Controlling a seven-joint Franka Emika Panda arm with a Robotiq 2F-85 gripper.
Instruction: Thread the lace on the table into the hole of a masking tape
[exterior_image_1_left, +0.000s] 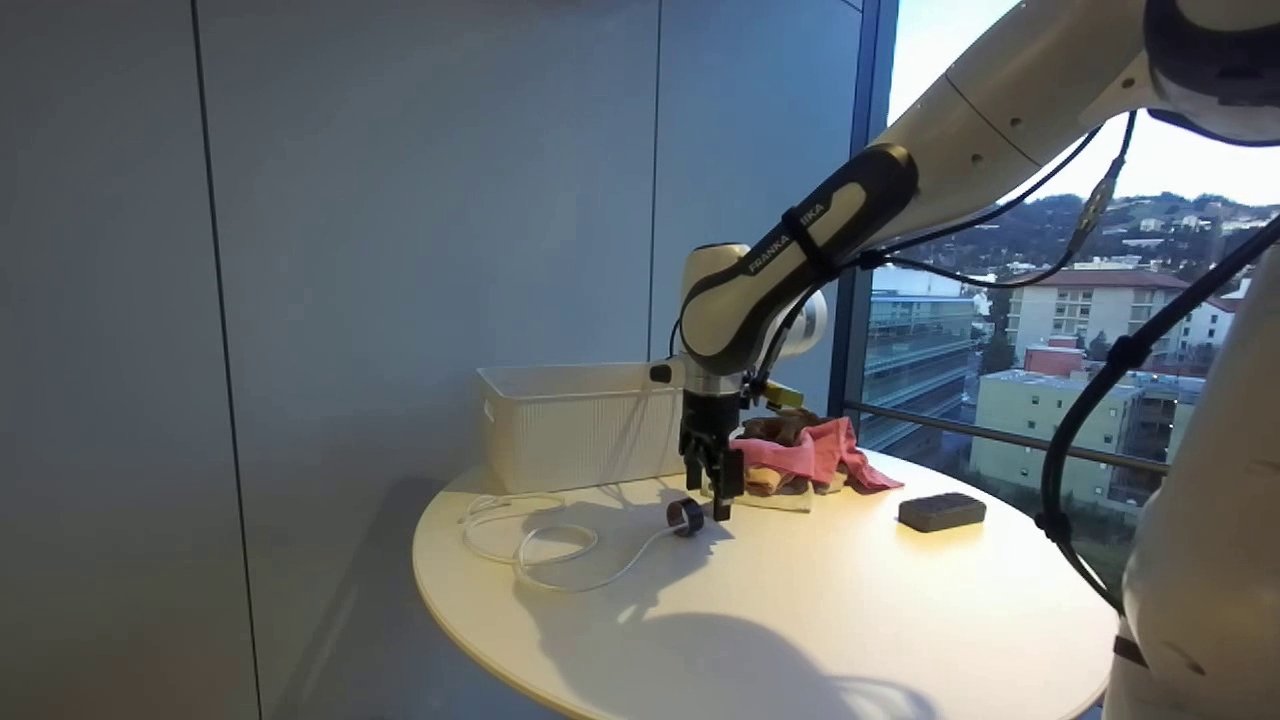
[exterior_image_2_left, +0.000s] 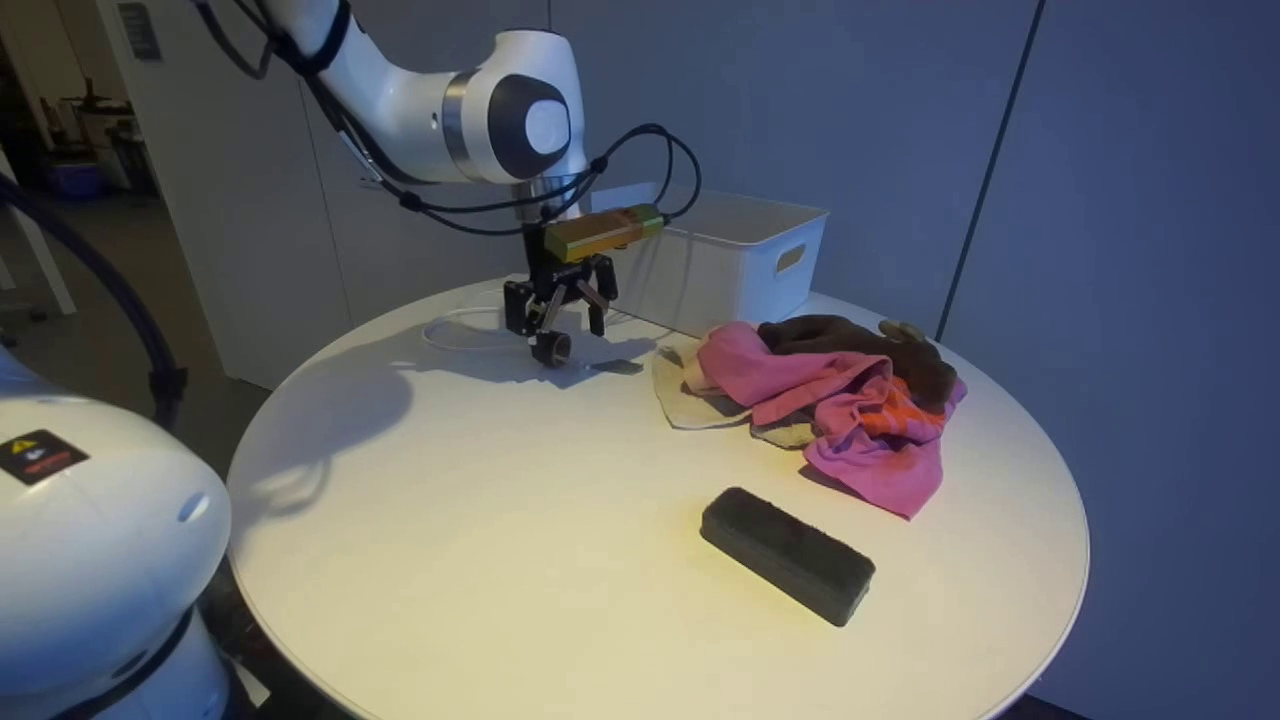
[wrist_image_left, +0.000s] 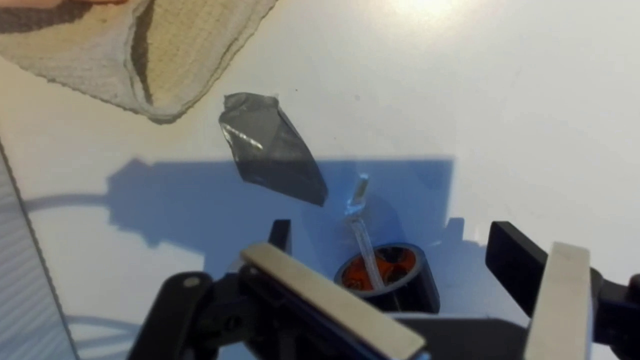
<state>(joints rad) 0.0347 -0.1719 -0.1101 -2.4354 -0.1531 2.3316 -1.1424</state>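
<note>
Two fingers (wrist_image_left: 565, 300): in the wrist view we see them spread wide, both cut off by the lower edge.
Gripper (wrist_image_left: 392, 232): nothing in its hold that we can see.
Tape (wrist_image_left: 428, 281): between the fingertips as we look down, its lower part covered by the gripper.
Lace (wrist_image_left: 366, 250): its clear tip pokes out of the tape's hole; the rest we lose behind the gripper.
Strip (wrist_image_left: 270, 145): grey, near the tip, partly in shadow.
Cloths (wrist_image_left: 200, 45): a pale corner, the rest cut off at top.
Table (exterior_image_1_left: 900, 620): in an exterior view we follow the lace over it in pale loops up to the tape; the far end is too faint to make out.
Bin (exterior_image_1_left: 590, 430): partly hidden behind the gripper.
Arm (exterior_image_1_left: 980, 110): cut off at top and right.
Tape and finger: in an exterior view we find the tape just below a finger; whether they touch, we cannot tell.
Gold box (exterior_image_2_left: 605, 232): it covers part of the bin.
Block (exterior_image_2_left: 785, 555): well apart from the tape.
</note>
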